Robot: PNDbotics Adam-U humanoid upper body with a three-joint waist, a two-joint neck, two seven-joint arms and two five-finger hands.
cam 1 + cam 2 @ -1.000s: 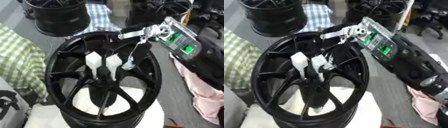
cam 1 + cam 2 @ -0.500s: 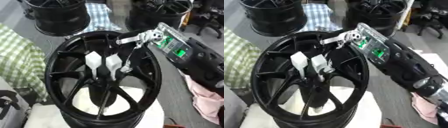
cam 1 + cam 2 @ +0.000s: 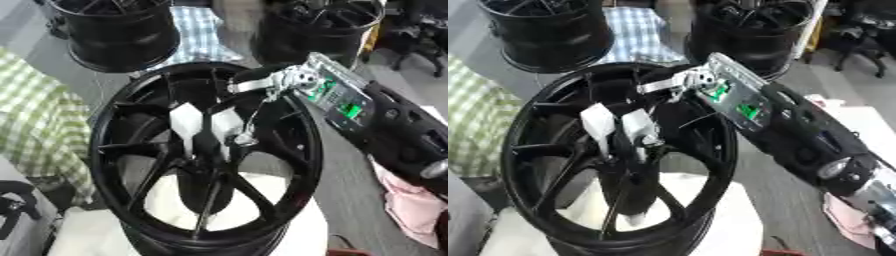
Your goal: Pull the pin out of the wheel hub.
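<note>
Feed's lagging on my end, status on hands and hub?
Right hand beside the hub's right white tag, grip unclear. Left hand out of view. White tags at hub centre; pin not discernible. Nothing blocking.

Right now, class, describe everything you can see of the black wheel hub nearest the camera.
The wheel hub is a glossy black rim that looks like painted metal, with slim spokes running from a dark centre to a deep outer ring. It lies face up, slightly tilted, on a white support. Two white tabs stand near its centre. The right hand reaches over its far rim; whether it touches the hub cannot be told.
</note>
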